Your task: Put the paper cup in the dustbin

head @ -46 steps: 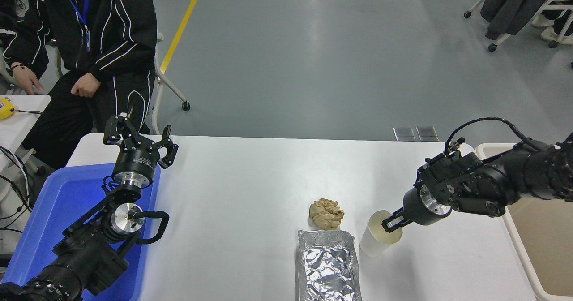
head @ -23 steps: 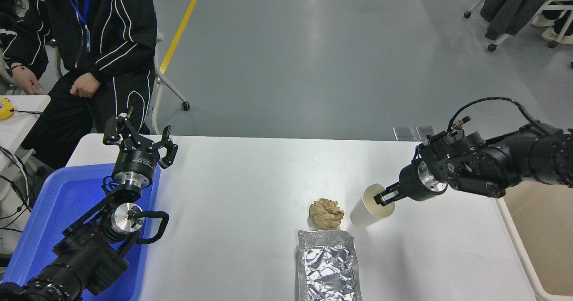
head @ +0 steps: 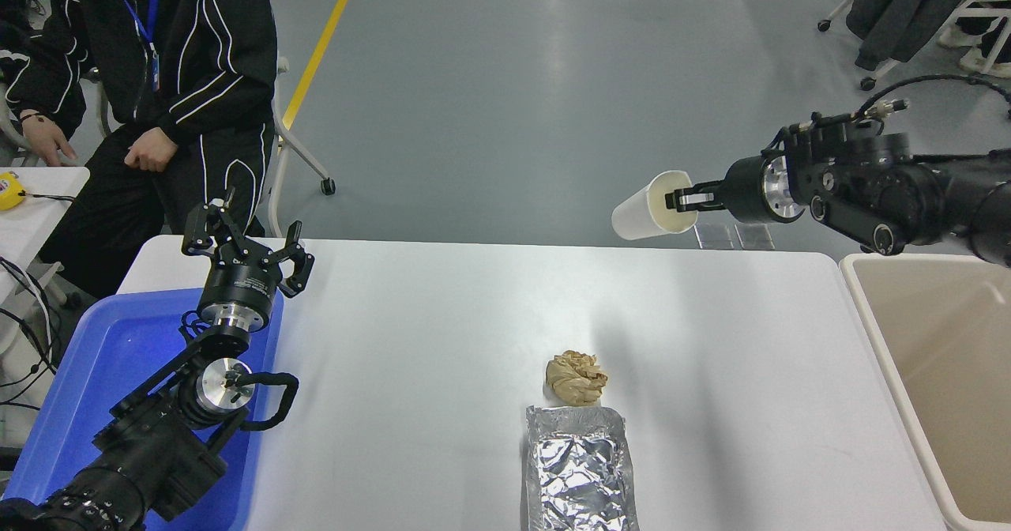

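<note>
Jaws clenched on cup (head: 644,215) rim: right gripper (head: 685,199) has lifted it high, left of bin (head: 869,310). Left gripper (head: 245,242) parked, released. Carry over bin remains.

right gripper (head: 678,198) raised high, jaws clamped; left gripper (head: 246,248) parked, jaws spread

Right end effector (head: 681,199) pinches the paper cup (head: 652,206) rim, held tilted above the table (head: 442,333).

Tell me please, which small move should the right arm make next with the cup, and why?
Probably swing the arm rightward until the cup is over the bin. The right gripper holds the paper cup by its rim, lifted clear above the table and lying sideways, but the dustbin sits further right, so releasing now would likely miss.
</note>
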`<act>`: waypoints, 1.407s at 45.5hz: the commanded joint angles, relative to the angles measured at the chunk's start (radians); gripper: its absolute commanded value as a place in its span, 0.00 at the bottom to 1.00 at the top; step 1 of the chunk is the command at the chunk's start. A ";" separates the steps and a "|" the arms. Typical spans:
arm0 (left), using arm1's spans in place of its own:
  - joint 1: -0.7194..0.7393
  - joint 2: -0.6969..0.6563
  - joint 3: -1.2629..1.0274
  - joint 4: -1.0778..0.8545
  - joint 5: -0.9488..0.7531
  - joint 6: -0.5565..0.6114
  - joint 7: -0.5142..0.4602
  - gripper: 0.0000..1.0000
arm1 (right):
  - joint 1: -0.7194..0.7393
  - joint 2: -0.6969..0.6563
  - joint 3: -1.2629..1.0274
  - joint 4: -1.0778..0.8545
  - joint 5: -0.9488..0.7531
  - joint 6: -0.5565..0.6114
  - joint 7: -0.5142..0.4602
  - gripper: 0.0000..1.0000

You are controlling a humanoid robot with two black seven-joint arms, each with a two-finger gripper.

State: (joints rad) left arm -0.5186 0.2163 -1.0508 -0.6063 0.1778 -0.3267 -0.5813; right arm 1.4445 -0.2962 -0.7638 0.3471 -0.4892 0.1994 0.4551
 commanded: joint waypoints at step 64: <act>0.000 0.000 0.000 0.000 0.000 0.000 -0.002 1.00 | -0.791 -0.185 0.505 -0.493 0.304 -0.060 -0.449 0.00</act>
State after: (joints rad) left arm -0.5186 0.2163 -1.0508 -0.6060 0.1780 -0.3267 -0.5819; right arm 0.7729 -0.5270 -0.2996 -0.1483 -0.1907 0.1446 0.0118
